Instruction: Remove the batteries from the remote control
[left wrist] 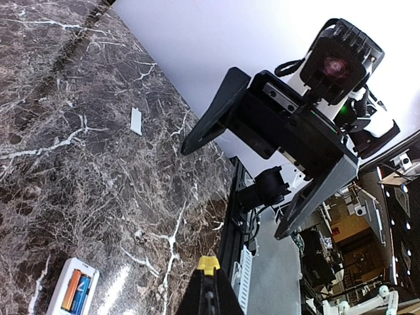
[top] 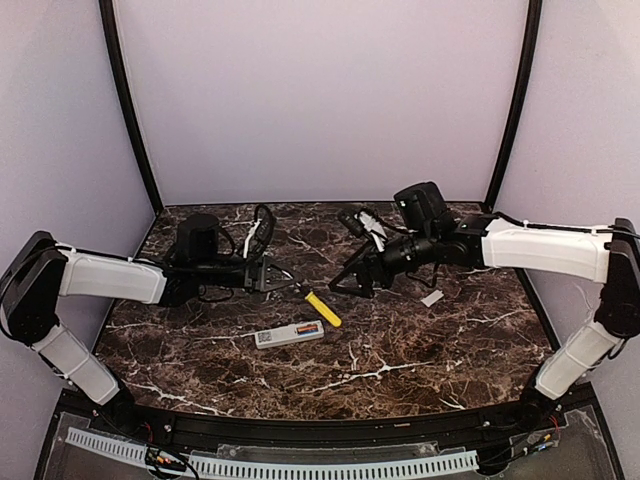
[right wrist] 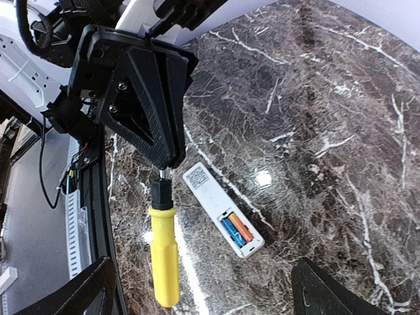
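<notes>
The white remote control [top: 289, 334] lies flat on the marble, its compartment uncovered. Two batteries [right wrist: 235, 230], one blue and one orange, sit side by side inside it. My left gripper [top: 283, 283] is shut on the thin metal shaft of a yellow screwdriver, whose handle slants toward the remote's end. The right wrist view shows the tool [right wrist: 164, 256] beside the remote control [right wrist: 213, 197]. My right gripper [top: 350, 282] hovers open just behind the tool, with nothing between its fingers [right wrist: 85, 292]. In the left wrist view the batteries [left wrist: 75, 293] show at the bottom left.
A small flat white lid [top: 432, 298] lies on the marble to the right, under the right arm. Black cables and a camera mount [top: 200, 240] crowd the back left. The table's front edge [top: 330, 418] runs below the remote.
</notes>
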